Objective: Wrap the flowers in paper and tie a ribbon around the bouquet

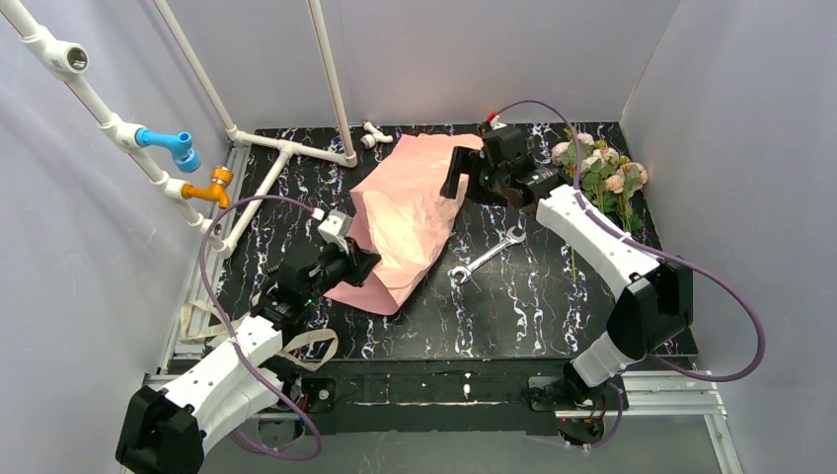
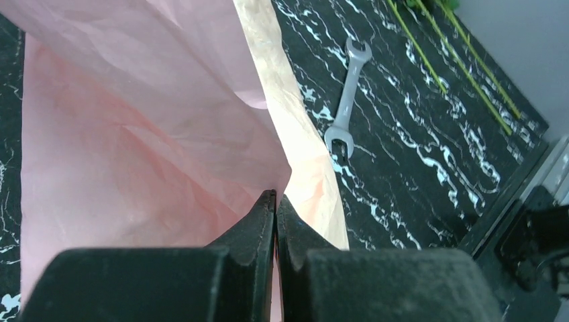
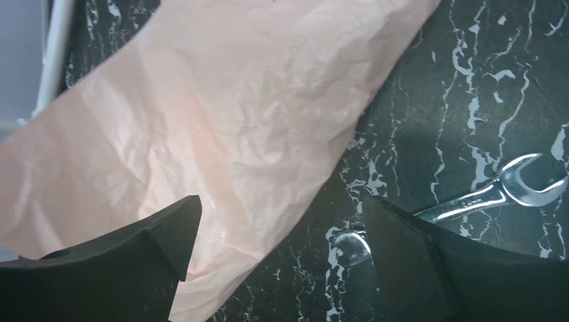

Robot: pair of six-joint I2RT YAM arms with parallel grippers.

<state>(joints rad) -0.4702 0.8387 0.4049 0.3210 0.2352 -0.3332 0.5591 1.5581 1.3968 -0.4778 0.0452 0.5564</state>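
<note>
- The paper (image 1: pixel 410 212), thin, crinkled, salmon over tan, lay folded on the black marbled table (image 1: pixel 533 316).
- The left gripper (image 2: pixel 276 201) pinched its near-left edge; the right gripper (image 3: pixel 278 208) gaped wide above its far edge, holding nothing.
- The flowers (image 1: pixel 602 173) lay far right; a steel spanner (image 1: pixel 489 255) lay just beside the paper.

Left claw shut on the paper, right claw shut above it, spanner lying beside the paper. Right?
No. The right claw is open, jaws wide apart, as the right wrist view shows. Left claw shut on the paper and spanner beside it: correct.
</note>
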